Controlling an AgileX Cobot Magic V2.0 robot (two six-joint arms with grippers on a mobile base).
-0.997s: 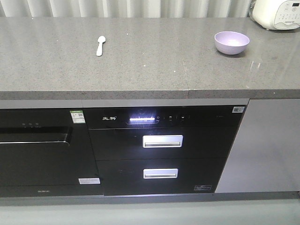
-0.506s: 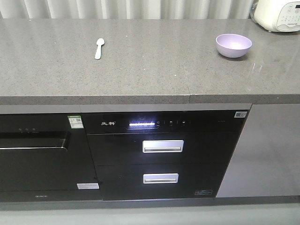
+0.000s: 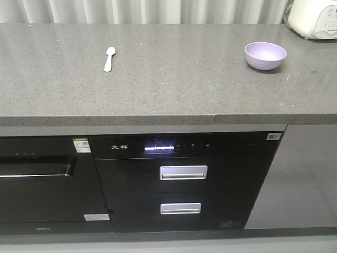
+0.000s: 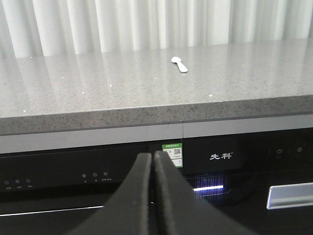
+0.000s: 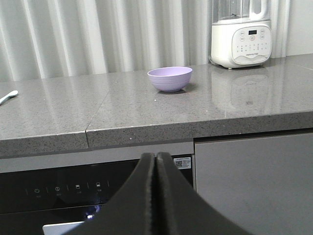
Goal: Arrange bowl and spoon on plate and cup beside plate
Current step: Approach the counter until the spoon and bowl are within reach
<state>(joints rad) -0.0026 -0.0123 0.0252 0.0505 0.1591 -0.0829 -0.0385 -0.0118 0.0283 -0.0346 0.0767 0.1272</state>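
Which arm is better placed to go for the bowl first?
Right. The right end effector faces the bowl almost straight ahead on the counter; the left end effector faces the spoon instead. Both are shut, so it would need opening.

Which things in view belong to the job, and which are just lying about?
Job: bowl, spoon, lying apart on the counter. No plate or cup in view.
Lying about: white appliance, drawer unit, curtain.
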